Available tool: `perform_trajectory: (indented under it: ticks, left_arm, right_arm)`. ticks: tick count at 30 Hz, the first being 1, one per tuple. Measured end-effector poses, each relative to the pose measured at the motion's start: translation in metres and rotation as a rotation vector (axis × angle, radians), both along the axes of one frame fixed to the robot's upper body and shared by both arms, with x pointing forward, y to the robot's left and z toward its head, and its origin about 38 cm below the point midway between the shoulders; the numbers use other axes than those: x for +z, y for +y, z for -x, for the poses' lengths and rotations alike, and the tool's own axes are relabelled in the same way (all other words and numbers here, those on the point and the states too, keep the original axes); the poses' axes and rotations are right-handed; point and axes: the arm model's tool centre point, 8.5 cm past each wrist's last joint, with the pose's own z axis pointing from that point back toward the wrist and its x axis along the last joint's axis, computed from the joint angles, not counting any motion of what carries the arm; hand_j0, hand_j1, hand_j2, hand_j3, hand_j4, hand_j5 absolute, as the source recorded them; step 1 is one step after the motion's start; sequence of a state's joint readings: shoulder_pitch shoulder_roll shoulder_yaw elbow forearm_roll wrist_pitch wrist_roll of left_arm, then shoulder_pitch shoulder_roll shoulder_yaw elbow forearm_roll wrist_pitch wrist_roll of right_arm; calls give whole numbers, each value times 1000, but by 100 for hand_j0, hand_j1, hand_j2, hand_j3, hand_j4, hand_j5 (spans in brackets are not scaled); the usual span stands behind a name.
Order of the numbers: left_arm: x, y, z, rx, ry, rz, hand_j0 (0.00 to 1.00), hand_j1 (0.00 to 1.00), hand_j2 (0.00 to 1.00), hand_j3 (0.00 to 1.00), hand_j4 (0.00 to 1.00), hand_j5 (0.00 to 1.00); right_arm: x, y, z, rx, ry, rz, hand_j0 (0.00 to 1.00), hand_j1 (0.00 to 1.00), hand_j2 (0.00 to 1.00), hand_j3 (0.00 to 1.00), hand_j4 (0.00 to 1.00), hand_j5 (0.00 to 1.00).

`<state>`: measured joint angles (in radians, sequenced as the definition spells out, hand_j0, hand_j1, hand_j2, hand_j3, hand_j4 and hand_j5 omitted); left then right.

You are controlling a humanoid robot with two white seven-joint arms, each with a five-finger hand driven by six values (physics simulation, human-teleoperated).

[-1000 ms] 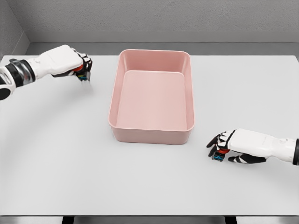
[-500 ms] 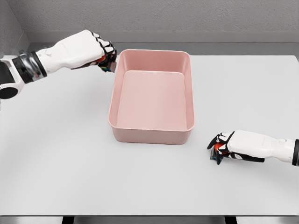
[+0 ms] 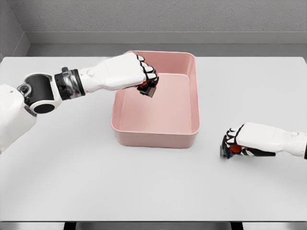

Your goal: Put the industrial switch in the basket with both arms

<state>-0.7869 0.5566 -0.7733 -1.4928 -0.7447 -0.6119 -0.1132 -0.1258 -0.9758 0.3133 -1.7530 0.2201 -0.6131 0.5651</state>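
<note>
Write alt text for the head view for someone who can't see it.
The left hand holds a switch over the pink basket on a white table. The right hand grips a second switch at table level, right of the basket.

Counting things, kind by kind.

Seeing one pink basket (image 3: 155, 136) — just one, sitting on the table.

Seeing one white table (image 3: 72, 167) — only one.

Spotting two small switches: one switch (image 3: 149, 89) being held over the basket, and a second switch (image 3: 227, 149) being held down low on the table, well apart from the basket.

Counting two white hands: the left hand (image 3: 139, 76) wrapping around the first one, the right hand (image 3: 242, 140) wrapping around the second.

Counting two white arms, one coming in from each side.

Adding up: one, one, two, two and two.
</note>
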Motion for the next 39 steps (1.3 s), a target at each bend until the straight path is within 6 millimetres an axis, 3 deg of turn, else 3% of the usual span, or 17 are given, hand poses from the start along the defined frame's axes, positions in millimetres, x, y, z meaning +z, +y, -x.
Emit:
perform_trajectory:
  ticks: [9, 16, 20, 22, 30, 39]
  left_arm:
    - [-38, -11, -4, 1, 41, -96, 26, 26, 26, 26, 26, 26]
    - [-47, -26, -2, -19, 51, -105, 34, 34, 34, 34, 34, 34]
    - [-50, -27, -4, -15, 54, -110, 47, 47, 47, 47, 47, 47]
    - [-50, -27, -4, -14, 54, -111, 63, 63, 63, 63, 63, 63]
    - [-51, -27, -4, -14, 55, -110, 100, 100, 100, 100, 100, 100]
    - [-50, -27, -5, -14, 55, -107, 100, 100, 100, 100, 100, 100]
  right_arm:
    - [12, -4, -6, -13, -37, -6, 38, 38, 38, 38, 38, 38]
    - [36, -8, -16, -25, -105, -6, 38, 38, 38, 38, 38, 38]
    - [57, -7, -26, -23, -164, -9, 38, 38, 38, 38, 38, 38]
    - [62, -6, -29, -20, -181, -13, 38, 38, 38, 38, 38, 38]
    - [86, 4, -40, -4, -253, -39, 38, 38, 38, 38, 38, 38]
    - [98, 26, -50, 36, -301, -96, 39, 39, 39, 39, 39, 39]
